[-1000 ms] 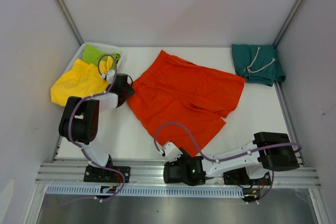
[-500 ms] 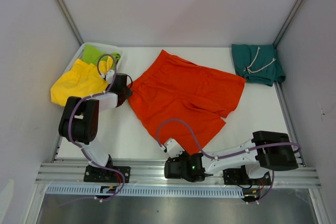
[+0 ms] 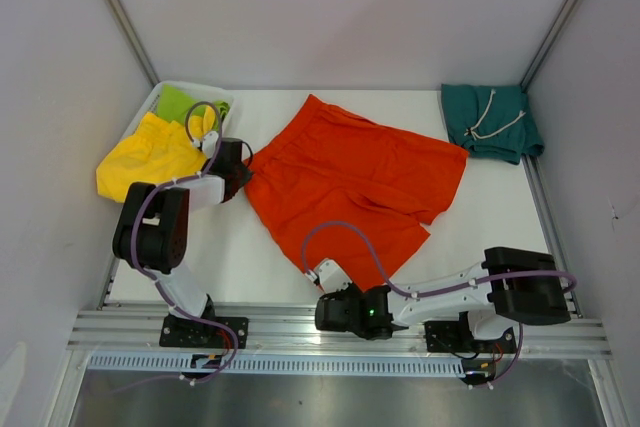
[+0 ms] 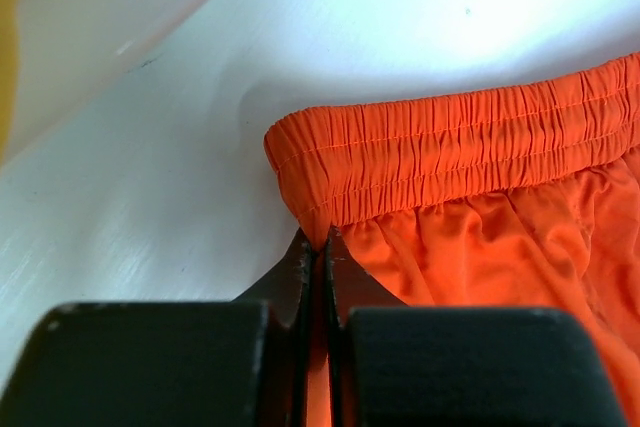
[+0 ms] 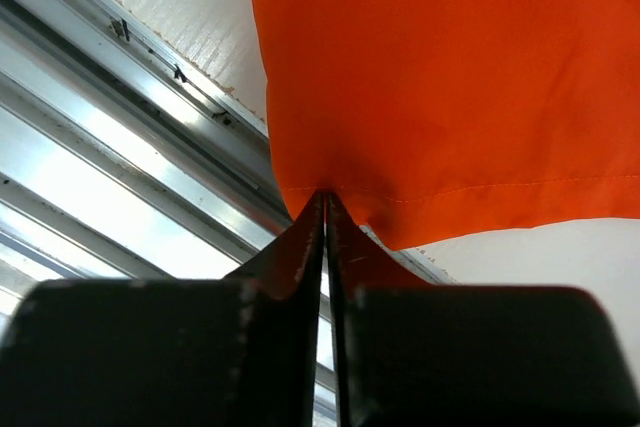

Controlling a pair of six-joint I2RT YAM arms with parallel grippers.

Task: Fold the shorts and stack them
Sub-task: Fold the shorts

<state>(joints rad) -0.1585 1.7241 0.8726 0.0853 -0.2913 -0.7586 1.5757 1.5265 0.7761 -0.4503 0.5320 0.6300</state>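
Orange shorts (image 3: pixel 350 187) are clamped at thin edges by your left gripper (image 4: pixel 318 247) and right gripper (image 5: pixel 325 202); a jerk could free them.

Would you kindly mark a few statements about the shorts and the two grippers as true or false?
1. The left gripper is shut on the waistband corner of the orange shorts. True.
2. The right gripper is wide open. False: it pinches the orange shorts' hem.
3. The teal shorts lie folded at the far right. True.
4. The yellow shorts lie on the teal shorts. False: they lie far left, by the green shorts.
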